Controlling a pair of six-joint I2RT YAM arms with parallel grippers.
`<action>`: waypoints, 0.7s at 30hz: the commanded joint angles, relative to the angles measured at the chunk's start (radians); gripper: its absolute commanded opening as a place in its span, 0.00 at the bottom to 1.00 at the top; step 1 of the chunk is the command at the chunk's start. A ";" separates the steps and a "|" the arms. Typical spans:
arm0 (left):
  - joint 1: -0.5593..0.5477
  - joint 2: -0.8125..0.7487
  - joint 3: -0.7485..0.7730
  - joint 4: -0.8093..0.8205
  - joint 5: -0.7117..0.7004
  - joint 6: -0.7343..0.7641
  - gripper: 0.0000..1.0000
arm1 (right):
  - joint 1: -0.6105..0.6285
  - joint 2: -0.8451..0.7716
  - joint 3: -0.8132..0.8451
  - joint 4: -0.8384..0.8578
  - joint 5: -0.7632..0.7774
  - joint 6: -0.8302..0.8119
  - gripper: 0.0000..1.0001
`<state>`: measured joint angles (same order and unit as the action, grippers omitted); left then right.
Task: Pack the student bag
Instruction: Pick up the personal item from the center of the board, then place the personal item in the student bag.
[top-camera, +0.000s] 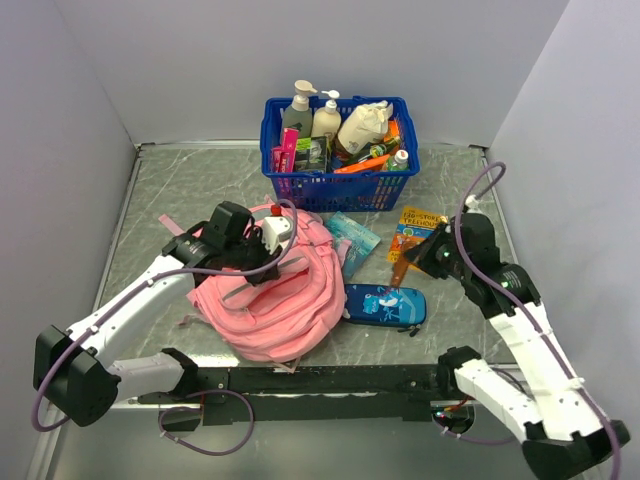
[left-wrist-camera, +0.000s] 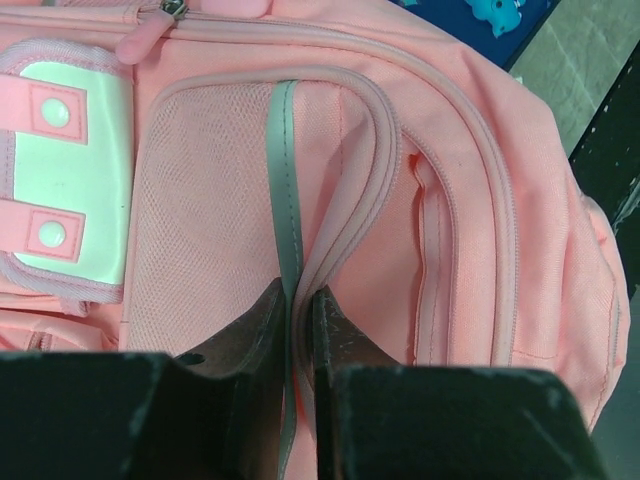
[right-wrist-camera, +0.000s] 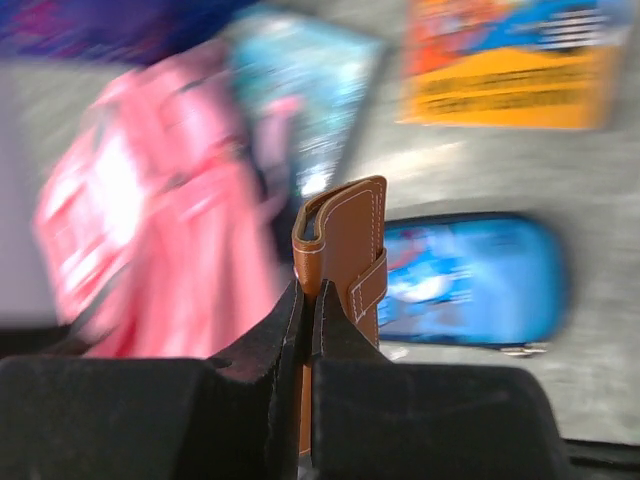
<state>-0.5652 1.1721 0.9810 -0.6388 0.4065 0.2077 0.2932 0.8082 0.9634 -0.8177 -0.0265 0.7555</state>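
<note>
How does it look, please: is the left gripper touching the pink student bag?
Touching. The left wrist view shows the left gripper closed on a grey strip of the student bag.

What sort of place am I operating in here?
Probably a lab robot test cell, not a real classroom: plain grey walls box in a marble-patterned table, and the student bag and a blue basket of supplies look staged on it.

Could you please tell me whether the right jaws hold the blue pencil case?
No, they grip a brown leather case; the pencil case lies behind it.
</note>
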 joint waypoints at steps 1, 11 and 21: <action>0.028 -0.005 0.034 0.203 -0.109 -0.063 0.01 | 0.184 -0.014 0.078 0.142 -0.073 0.125 0.00; 0.045 -0.012 0.073 0.251 -0.187 -0.160 0.01 | 0.408 0.054 -0.026 0.719 -0.131 0.294 0.00; 0.051 0.003 0.130 0.272 -0.224 -0.202 0.01 | 0.509 0.264 -0.068 0.991 -0.248 0.441 0.00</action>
<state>-0.5514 1.1732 1.0290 -0.5861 0.3332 0.0357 0.7708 1.0451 0.9112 -0.0067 -0.2176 1.1152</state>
